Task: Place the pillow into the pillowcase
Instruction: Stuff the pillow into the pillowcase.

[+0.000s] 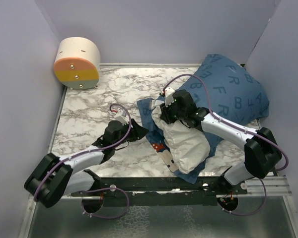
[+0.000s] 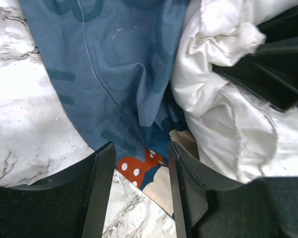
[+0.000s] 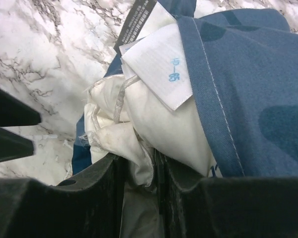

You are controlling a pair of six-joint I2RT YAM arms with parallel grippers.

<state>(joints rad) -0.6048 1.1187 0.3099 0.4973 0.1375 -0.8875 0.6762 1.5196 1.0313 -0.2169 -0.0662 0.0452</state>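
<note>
The white pillow (image 1: pixel 186 141) lies at the middle right of the table. Its far end is inside the dark blue pillowcase (image 1: pixel 233 89), and its near end is bare. My right gripper (image 1: pixel 168 110) is part open around a bunched white corner of the pillow (image 3: pixel 134 144), next to the pillow's white label (image 3: pixel 161 64) and the pillowcase hem (image 3: pixel 213 99). My left gripper (image 1: pixel 139 133) is open. In the left wrist view it (image 2: pixel 139 173) straddles the pillowcase's loose edge (image 2: pixel 134 166) with the red dotted bow, with the pillow (image 2: pixel 223 114) just to its right.
A round cream, orange and teal drum (image 1: pixel 77 63) stands at the far left corner. Grey walls close in the marble table (image 1: pixel 94 114) on three sides. A metal rail (image 1: pixel 154 186) runs along the near edge.
</note>
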